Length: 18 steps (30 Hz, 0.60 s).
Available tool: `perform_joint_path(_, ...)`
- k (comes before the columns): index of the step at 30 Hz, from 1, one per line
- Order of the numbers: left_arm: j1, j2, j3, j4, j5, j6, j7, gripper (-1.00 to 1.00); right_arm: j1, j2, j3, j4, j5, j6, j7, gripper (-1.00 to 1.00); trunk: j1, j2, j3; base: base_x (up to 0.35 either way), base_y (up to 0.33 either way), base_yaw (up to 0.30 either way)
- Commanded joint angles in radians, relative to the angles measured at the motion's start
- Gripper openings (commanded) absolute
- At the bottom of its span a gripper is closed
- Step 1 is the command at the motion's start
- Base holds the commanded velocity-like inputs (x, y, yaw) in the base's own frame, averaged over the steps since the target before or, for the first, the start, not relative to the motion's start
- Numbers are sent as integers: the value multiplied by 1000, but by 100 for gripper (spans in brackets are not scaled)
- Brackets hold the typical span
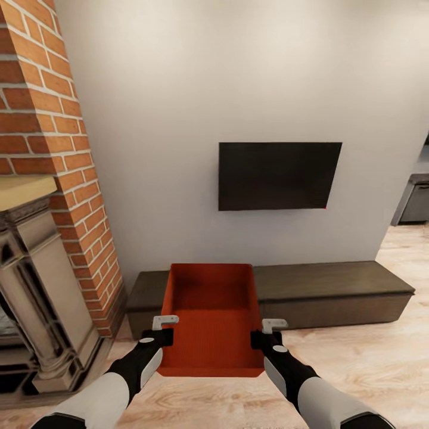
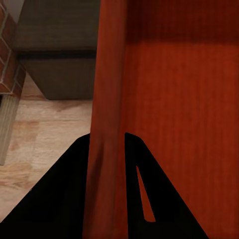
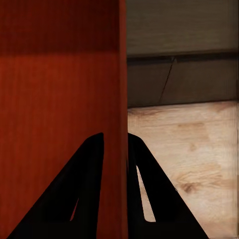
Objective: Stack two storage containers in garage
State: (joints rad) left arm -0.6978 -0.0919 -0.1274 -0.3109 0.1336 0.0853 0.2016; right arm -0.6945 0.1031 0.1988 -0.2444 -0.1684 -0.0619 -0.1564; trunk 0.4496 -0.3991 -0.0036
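Observation:
I hold one orange-red storage container (image 1: 213, 319) in the air in front of me, above the living room's light wood plank flooring. My left gripper (image 1: 165, 329) is shut on its left wall (image 2: 107, 99), one finger on each side of it. On the opposite wall (image 3: 122, 89) my right gripper (image 1: 266, 332) is shut the same way. The container is lidless and nothing lies inside it. In the wrist views the black fingers (image 2: 69, 199) (image 3: 149, 199) straddle the thin orange walls.
A brick fireplace (image 1: 53, 179) with a pale carved surround stands close at the left. Ahead, a low dark wood bench (image 1: 333, 292) runs along a grey wall under a black wall-mounted TV (image 1: 277, 176). Open plank floor (image 1: 381, 357) stretches to the right.

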Motion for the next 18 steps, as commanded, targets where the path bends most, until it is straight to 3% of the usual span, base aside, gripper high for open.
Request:
perform_joint_path(1, 0, 1, 72, -17, 7, 7, 7, -100, 0, -3, -19, 11, -14, -6, -45, -100, 0, -1, 0, 0, 0, -244)
perform_joint_path(18, 0, 1, 72, -17, 7, 7, 7, -100, 0, -3, -19, 11, -14, -6, -45, -100, 0, -1, 0, 0, 0, -244)
